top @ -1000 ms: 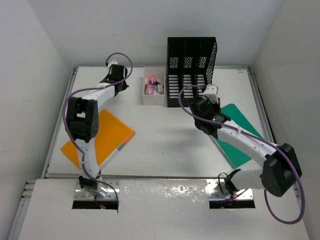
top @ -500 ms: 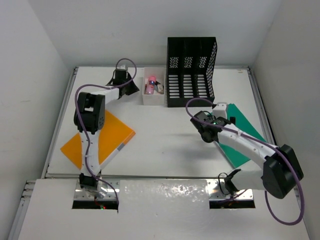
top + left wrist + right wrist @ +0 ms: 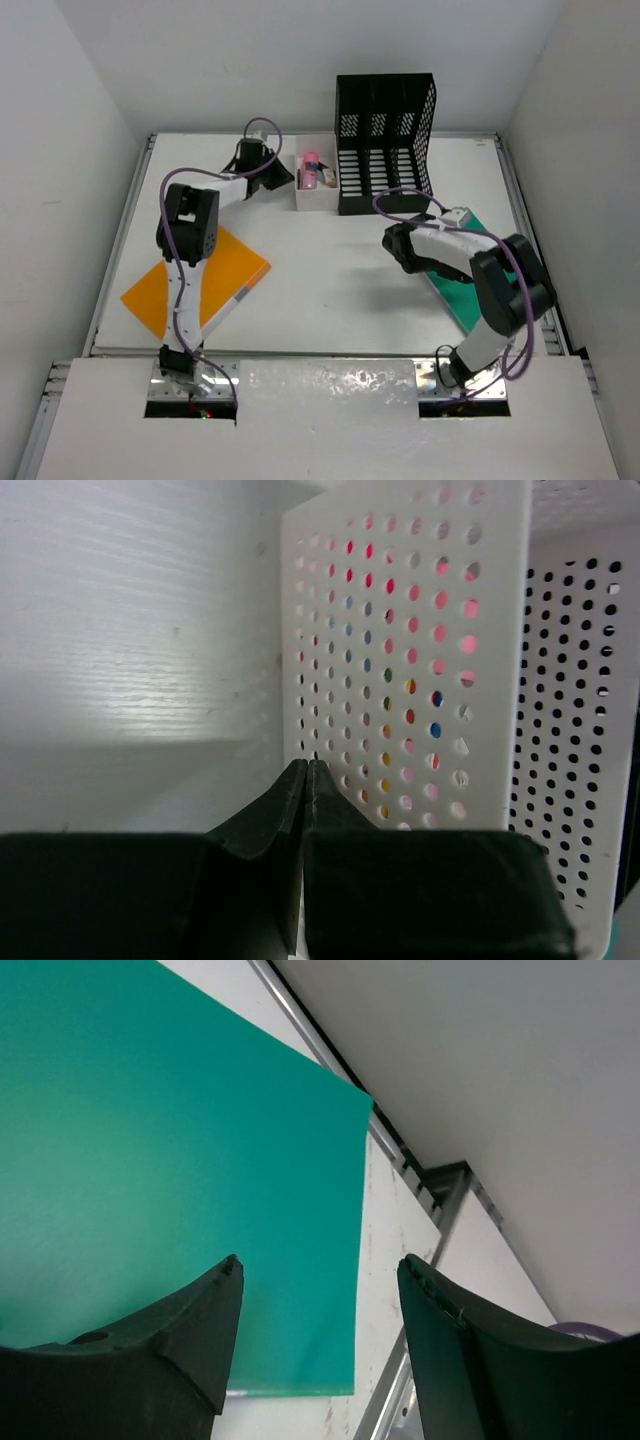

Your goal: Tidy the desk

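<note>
Moved over the last second, from above: left pincer (image 3: 278,172) across the table (image 3: 330,290) to the left wall of the small white box (image 3: 318,198), right pincer (image 3: 455,222) back from the black file rack (image 3: 385,120) to above the green folder (image 3: 455,300). Left wrist: clenched tight on nothing, tips just at the perforated box wall, white table beneath. Right wrist: spread apart and empty, over the folder, table rail (image 3: 400,1155) beyond.

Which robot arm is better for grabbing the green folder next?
The right one, probably. The right gripper hangs open right over the green folder, near its edge. The left gripper is shut and far across the desk, with its tips at the side of the white box.
</note>
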Motion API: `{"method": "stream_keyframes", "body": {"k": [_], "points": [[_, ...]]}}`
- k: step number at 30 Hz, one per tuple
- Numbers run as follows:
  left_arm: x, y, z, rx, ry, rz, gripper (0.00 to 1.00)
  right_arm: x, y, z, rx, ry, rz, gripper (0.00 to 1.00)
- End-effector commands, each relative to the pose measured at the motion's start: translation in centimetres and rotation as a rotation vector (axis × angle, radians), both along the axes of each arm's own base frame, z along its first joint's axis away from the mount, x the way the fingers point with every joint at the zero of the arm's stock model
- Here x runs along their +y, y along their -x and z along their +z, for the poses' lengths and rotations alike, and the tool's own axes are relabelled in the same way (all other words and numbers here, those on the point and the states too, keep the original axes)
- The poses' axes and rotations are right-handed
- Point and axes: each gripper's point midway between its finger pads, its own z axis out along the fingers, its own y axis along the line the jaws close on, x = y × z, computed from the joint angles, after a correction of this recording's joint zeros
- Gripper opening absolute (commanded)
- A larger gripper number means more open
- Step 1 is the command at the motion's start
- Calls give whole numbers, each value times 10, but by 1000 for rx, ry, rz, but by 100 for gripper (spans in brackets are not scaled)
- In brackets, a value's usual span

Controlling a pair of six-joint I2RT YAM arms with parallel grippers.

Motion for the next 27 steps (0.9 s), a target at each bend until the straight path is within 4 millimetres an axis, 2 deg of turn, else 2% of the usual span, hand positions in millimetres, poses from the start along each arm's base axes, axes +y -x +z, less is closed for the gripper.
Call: {"method": "stream_keyframes", "body": {"k": [1,7,9,10,12,13,15,16,18,19,20,21,23,24,25,27], "points": [[-28,-11,37,-96,74,-55,0,-13,-11,2,-49,25,-75,61],[-13,-8,42,-95,-11,-42,0,-28,-36,-23,-78,-101,-161,59],[-3,-8,54,-118,-43,-34,0,-33,-48,-30,-120,-157,-190,58],[2,-8,57,-117,-57,-20,0,-34,-51,-29,-115,-160,-182,54],[17,-9,73,-139,-77,6,8,-37,-63,-29,-157,-183,-189,46],[26,-9,84,-159,-99,31,16,-38,-68,-27,-165,-190,-188,40],[48,-4,89,-135,-132,73,26,-44,-75,-29,-188,-208,-208,28],[59,-1,102,-154,-152,98,33,-46,-79,-30,-190,-210,-218,18],[80,2,116,-166,-169,139,36,-56,-82,-32,-186,-208,-256,9],[88,8,132,-192,-173,148,38,-58,-89,-33,-186,-205,-268,6],[94,11,141,-201,-179,156,38,-62,-91,-34,-184,-198,-276,0],[102,14,147,-202,-186,168,38,-68,-93,-34,-181,-192,-292,0],[108,25,160,-189,-213,160,37,-77,-100,-38,-167,-180,-315,0],[109,32,158,-161,-224,149,36,-79,-104,-39,-165,-185,-323,0],[107,40,164,-162,-218,133,34,-82,-111,-36,-180,-181,-329,0],[98,52,165,-149,-178,89,32,-90,-113,-41,-170,-172,-351,0]]}}
